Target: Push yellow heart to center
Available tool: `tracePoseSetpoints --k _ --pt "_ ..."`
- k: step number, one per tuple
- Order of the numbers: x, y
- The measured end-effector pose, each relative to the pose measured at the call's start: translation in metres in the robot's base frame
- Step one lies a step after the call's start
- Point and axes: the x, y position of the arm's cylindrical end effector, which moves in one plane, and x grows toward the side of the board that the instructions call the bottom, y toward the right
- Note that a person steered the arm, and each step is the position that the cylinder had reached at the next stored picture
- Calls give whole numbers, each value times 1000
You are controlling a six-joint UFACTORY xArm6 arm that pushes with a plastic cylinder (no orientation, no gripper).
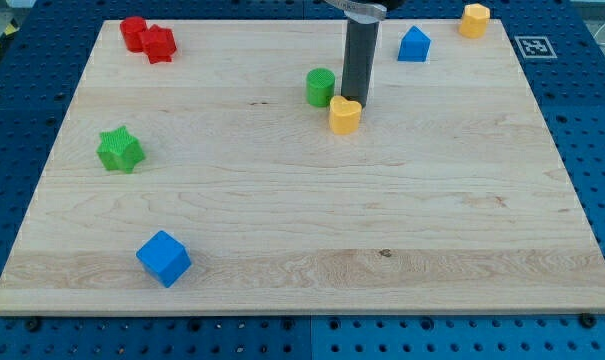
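small yellow heart (344, 115), upright, touching my tip (360, 103)

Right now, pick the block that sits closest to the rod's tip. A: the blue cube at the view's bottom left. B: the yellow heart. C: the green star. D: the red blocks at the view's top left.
B: my tip stands right at the upper edge of the yellow heart, seemingly touching it, with the green cylinder a little to the view's left and every other block far off.

Wooden board (462, 200) carries scattered red, green, blue, yellow blocks.
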Motion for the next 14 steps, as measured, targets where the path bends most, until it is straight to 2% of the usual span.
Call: tracePoseSetpoints --k 5,7,14 --pt "15 -7" --pt "39 -7" --pt "49 -17"
